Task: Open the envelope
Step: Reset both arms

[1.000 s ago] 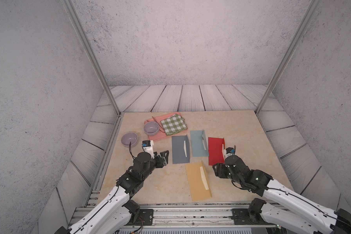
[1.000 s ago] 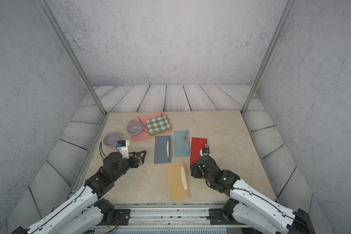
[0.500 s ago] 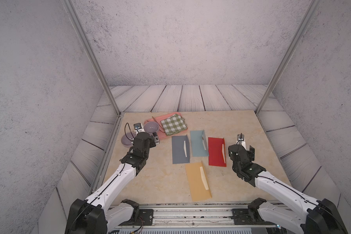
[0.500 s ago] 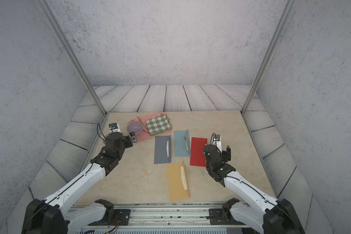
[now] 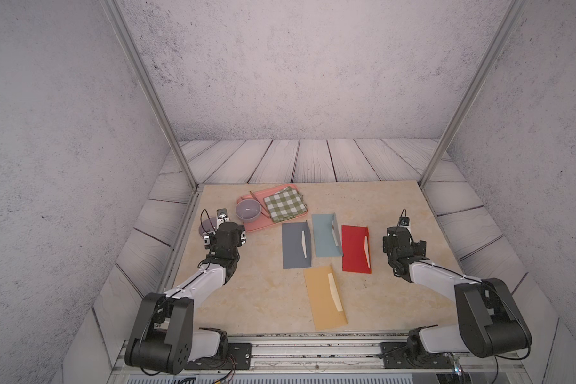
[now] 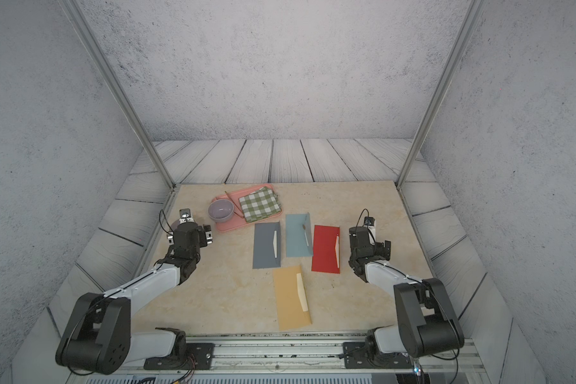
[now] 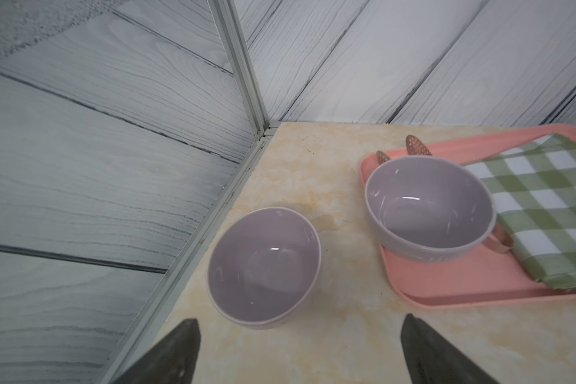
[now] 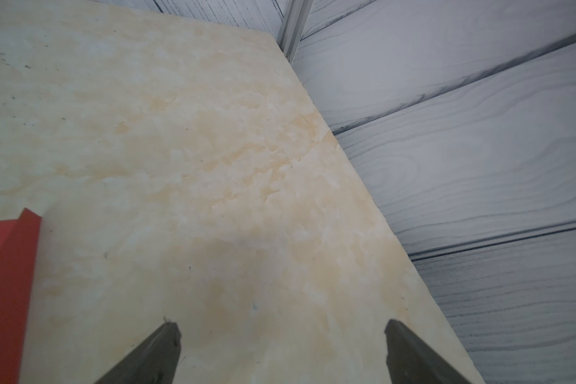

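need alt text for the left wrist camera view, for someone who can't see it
An empty lilac bowl sits on a marbled tabletop near its corner, and a second lilac bowl sits on a pink tray beside a folded green checked cloth. The left tool is open in the foreground, its dark fingertips wide apart and holding nothing.

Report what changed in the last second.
Both arms drew back outward. The right end effector opened wider; the left end effector is open too. The gray envelope, blue envelope, yellow envelope and tray stayed put.
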Motion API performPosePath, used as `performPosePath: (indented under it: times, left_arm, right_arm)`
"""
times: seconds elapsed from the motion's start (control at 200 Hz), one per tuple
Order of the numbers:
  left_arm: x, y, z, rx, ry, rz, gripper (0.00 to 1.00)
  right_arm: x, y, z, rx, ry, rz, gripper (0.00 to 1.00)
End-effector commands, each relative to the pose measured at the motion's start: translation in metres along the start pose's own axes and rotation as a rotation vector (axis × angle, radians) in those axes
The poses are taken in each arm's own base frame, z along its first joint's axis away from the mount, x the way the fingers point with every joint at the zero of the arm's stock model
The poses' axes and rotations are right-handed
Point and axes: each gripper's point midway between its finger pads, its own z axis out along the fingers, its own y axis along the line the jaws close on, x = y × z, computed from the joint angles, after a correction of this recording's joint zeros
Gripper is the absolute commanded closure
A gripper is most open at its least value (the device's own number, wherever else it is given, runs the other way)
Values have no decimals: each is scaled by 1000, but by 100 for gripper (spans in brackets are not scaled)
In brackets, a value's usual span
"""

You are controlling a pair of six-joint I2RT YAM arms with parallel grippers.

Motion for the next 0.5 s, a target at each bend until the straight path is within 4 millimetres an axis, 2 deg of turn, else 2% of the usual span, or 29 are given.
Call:
performPosePath:
  times: [0.0,0.1,0.2,0.285,0.43,0.495]
  left_arm:
    - [-9,0,8,4,-38,62,1]
    - [7,6,17,-9,-17,37,1]
    - [21,0,28,10,-6,45,1]
    - [22,-5,36,39,-28,49,1]
    - [24,-4,36,63,-2,31,1]
    - [26,-2,34,72,-13,20,1]
  right_arm:
    - [-17,11,10,-108,-58,39,1]
    - [-22,8,21,-144,-66,68,1]
    - [-20,14,30,-244,-27,91,1]
    - [-21,17,29,-270,-31,87,1]
    - [-26,29,20,-361,-89,108,1]
    - [-23,42,13,-434,-174,94,1]
